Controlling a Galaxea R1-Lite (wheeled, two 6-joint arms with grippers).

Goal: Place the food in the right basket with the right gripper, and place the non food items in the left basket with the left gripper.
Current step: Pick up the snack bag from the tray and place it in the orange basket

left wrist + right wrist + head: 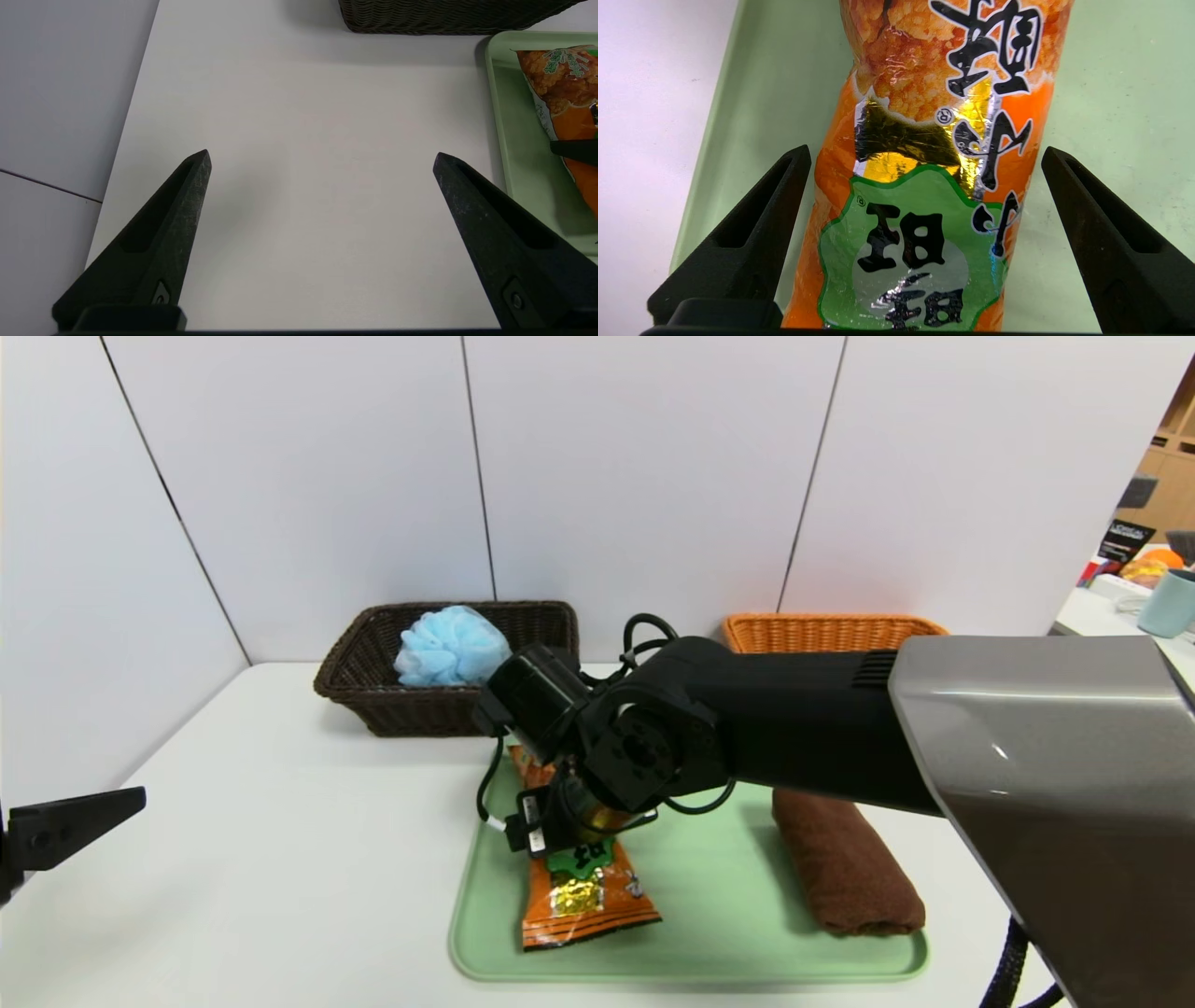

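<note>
A mock-up workspace, seemingly a lab: plain white panels enclose a bare white table.

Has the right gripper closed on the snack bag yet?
No, the right gripper's fingers stand wide open on either side of the snack bag.

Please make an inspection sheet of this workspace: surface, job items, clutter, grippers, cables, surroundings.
Surface: white table, green tray on it.
Job items: orange snack bag and rolled brown towel on tray; blue bath puff in dark brown basket; orange basket behind right arm.
Clutter: nothing seen.
Grippers: right open around snack bag; left open above table.
Cables: black, looped at right wrist.
Surroundings: white panels; at far right, light-blue cup.
</note>
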